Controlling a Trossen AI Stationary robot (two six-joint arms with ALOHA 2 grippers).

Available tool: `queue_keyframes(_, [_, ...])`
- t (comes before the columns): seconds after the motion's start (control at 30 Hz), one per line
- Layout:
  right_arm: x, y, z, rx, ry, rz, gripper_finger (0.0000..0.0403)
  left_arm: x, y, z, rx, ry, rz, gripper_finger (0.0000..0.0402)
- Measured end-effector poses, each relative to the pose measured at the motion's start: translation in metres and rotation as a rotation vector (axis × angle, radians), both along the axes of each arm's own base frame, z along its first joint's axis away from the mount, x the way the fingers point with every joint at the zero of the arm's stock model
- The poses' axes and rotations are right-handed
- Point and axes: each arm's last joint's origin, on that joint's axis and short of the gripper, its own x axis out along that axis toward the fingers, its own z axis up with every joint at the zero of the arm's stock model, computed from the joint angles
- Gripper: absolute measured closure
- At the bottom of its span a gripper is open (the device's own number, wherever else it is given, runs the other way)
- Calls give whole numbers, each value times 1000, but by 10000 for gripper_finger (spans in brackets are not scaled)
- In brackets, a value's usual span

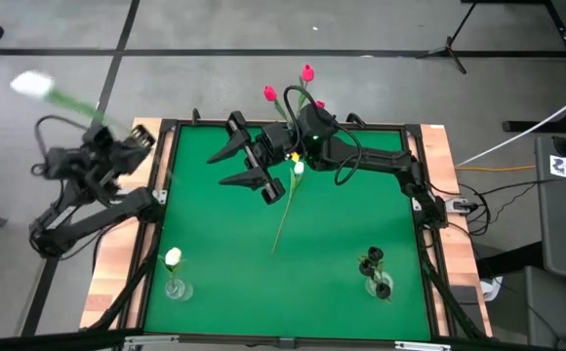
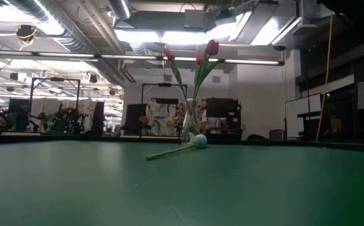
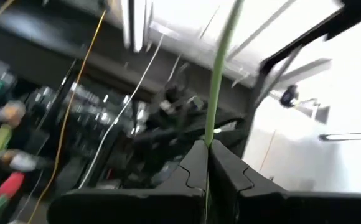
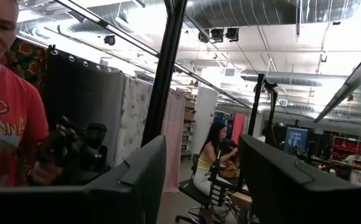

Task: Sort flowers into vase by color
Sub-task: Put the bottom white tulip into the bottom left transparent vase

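Pinched shut on a thin green stem point(image 3: 218, 81), the left gripper point(image 3: 206, 163) is lifted off the table's left edge, and the white tulip point(image 1: 33, 85) it carries shows in the high view as a blur out over the floor. By my reading that flower belongs with the lone white tulip point(image 1: 173, 257) in the glass vase point(image 1: 177, 289) at the near-left corner, which lies back toward the near edge from this claw.

Over the middle of the mat, the right gripper point(image 1: 256, 159) hangs with its jaws spread wide and nothing between them. Just beside it another white tulip point(image 1: 299, 168) lies flat, head toward the far edge and stem running toward the near edge; the right arm is much the nearer.

Black tulips point(image 1: 373, 257) stand at the near-right corner, pink-red tulips point(image 1: 306, 73) in the far vase point(image 2: 191, 122).

Green felt point(image 1: 224, 273) covers the table. Beyond lies a workshop with people in it.
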Motion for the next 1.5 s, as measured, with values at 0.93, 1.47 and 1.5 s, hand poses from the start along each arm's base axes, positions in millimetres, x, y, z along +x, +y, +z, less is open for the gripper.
queue_keyframes(0.93, [-98,-16,81,-150,-24,16,203,84,-95,32,36,369,-164,401])
queue_keyframes(1.47, [-92,-18,72,-194,27,-77,203,20,-139,36,35,515,68,401])
queue_keyframes(1.5, [-92,-18,72,-195,25,-81,203,16,-138,37,27,544,112,401])
